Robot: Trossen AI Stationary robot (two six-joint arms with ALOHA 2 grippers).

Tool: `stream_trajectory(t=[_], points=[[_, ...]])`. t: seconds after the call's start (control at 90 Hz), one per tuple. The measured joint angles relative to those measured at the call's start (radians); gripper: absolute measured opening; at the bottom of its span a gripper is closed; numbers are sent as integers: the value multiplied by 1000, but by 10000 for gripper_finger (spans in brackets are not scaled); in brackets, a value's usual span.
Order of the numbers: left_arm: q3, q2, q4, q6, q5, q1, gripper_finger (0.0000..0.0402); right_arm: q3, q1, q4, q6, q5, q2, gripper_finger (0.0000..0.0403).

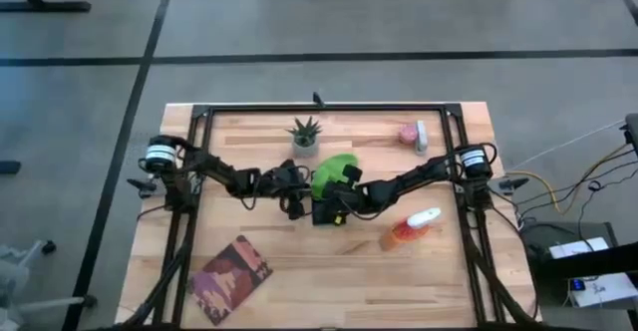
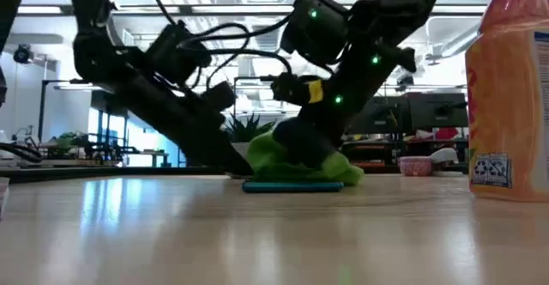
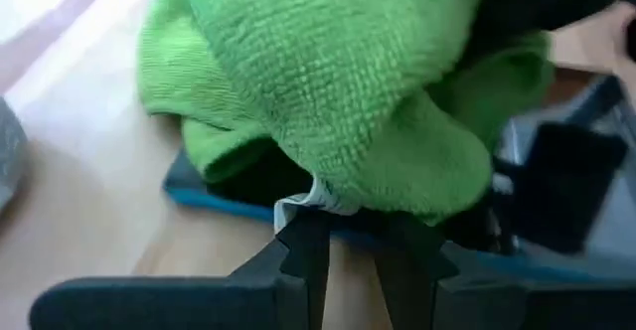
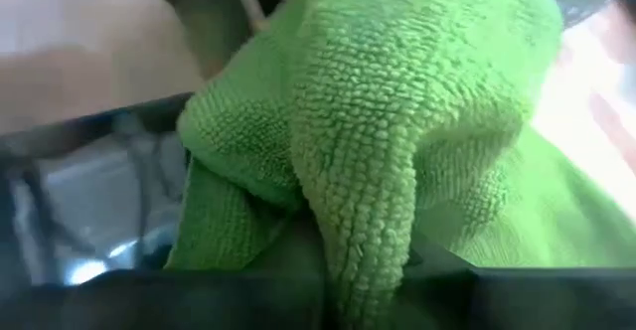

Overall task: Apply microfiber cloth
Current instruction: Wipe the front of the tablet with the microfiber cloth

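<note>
The lime-green microfiber cloth (image 1: pixel 335 167) lies bunched on the dark flat tablet (image 1: pixel 326 213) at the table's middle; in the low view the cloth (image 2: pixel 300 163) rests on the tablet (image 2: pixel 292 185). My right gripper (image 4: pixel 363 270) comes in from the right, shut on a fold of the cloth. From the left, my left gripper (image 3: pixel 353 241) reaches the cloth's edge by a white tag (image 3: pixel 296 205), its fingers nearly together. My left gripper meets the cloth's lower fold (image 3: pixel 343 199) beside the white tag with its fingertips (image 3: pixel 310 233), slanting down from the table's left. The bulging cloth hides how much lies between them. My right gripper pinches a thick rounded fold (image 4: pixel 358 206) of several layers, slanting down from the right. The cloth's underside rests on the tablet.
A small potted plant (image 1: pixel 305 134) stands just beyond the cloth. An orange spray bottle (image 1: pixel 412 228) lies to the right of the tablet, and a pink object (image 1: pixel 410 132) sits at the far right. A patterned booklet (image 1: pixel 231 277) lies near the front left.
</note>
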Motion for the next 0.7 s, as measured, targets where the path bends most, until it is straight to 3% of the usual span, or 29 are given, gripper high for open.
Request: stream_trajectory(t=[0.3,0.5,0.7], points=[[-9,-24,-29,5,-21,3,59,0,21,-93,-4,-53,-43,3],[-24,-73,-69,-12,121,-26,59,0,19,-86,-7,-71,-36,3],[-30,-123,-162,-99,153,-111,59,-4,15,-97,-15,-17,-42,3]])
